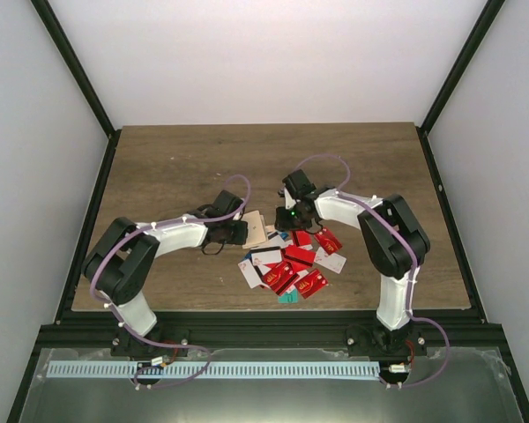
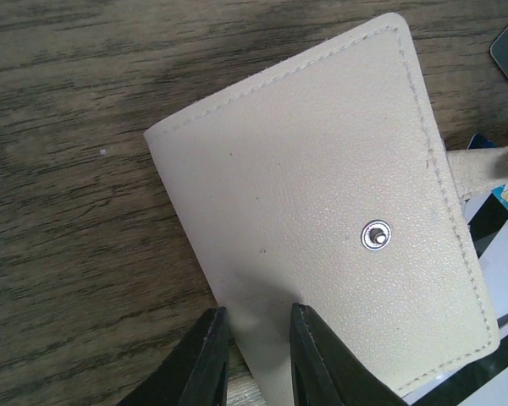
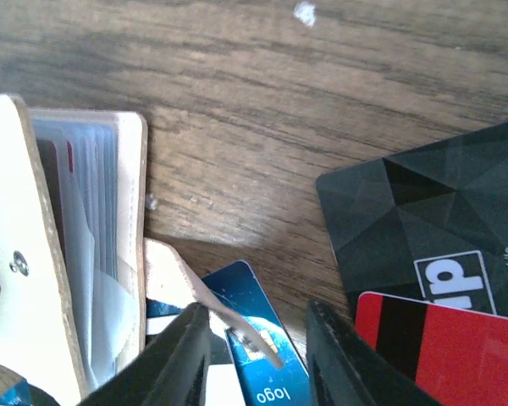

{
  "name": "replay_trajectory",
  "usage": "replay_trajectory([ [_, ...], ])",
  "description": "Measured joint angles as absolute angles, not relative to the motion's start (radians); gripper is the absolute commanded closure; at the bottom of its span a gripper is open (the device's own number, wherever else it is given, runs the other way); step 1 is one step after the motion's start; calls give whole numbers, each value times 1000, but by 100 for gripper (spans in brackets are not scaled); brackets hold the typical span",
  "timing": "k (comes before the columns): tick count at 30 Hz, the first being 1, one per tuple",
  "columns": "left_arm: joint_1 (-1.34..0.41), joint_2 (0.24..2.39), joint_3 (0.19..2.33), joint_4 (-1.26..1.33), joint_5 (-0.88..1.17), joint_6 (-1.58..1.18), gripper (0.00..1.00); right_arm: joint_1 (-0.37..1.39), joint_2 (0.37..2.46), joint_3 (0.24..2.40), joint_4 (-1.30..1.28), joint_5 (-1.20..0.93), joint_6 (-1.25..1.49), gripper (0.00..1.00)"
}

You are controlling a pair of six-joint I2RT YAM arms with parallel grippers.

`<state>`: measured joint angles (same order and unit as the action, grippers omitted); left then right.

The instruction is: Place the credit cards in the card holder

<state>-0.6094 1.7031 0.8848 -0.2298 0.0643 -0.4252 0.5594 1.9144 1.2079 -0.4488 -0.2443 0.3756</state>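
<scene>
Card holder (image 2: 322, 211) — left tool (image 2: 256, 315) parted around its edge, not yet gripping it | right tool (image 3: 258, 309) — parted above blue card (image 3: 247, 289), empty

Left of credit cards (image 1: 293, 262), the card holder (image 1: 254, 229)
</scene>
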Motion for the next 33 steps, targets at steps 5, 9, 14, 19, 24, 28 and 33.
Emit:
replay_trajectory([
  [5,-609,1705,890,-236,65,-417,78,559,1906,1189,-433,-257,378,75],
  [9,-609,1706,891,-237,66,-414,79,559,1903,1188,-429,-270,379,76],
  [14,-609,1706,892,-238,67,-415,79,559,1880,1185,-418,-290,379,82],
  [19,-609,1706,892,-240,67,-415,79,559,1856,1182,-418,-295,378,86],
  [24,-609,1707,894,-242,67,-414,80,559,1855,1182,-418,-296,377,95],
  [28,-609,1707,894,-243,68,-414,80,559,1855,1182,-417,-297,379,99],
  [33,-609,1708,894,-243,68,-414,80,558,1855,1182,-418,-300,378,92],
])
